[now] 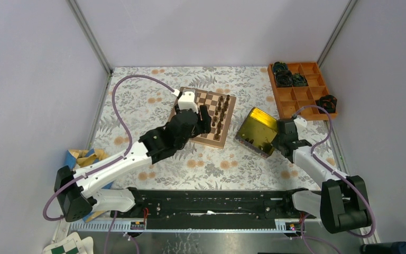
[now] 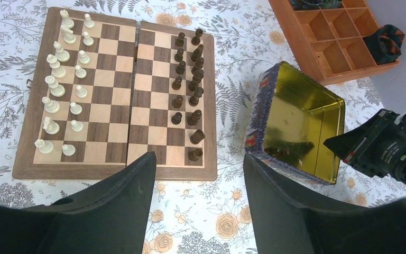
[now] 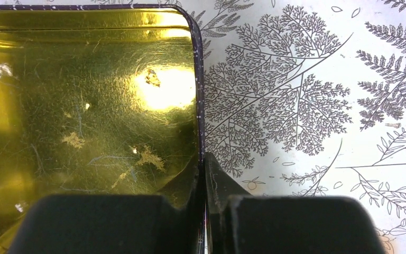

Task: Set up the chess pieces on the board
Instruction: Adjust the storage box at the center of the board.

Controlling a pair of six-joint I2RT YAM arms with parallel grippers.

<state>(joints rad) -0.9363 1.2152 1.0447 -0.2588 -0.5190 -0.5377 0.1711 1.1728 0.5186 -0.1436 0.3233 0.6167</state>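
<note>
The wooden chessboard lies open on the floral cloth; it also shows in the top view. Cream pieces stand in two columns at its left side, dark pieces in two columns at its right side. My left gripper is open and empty, hovering just off the board's near edge; in the top view it covers the board's left half. My right gripper is shut on the wall of the yellow tin, which it holds tilted. A few dark pieces lie in the tin.
An orange compartment tray with black gear-like lumps stands at the back right. A blue and wooden object lies at the left edge. A green-and-white checkered sheet lies at the bottom left.
</note>
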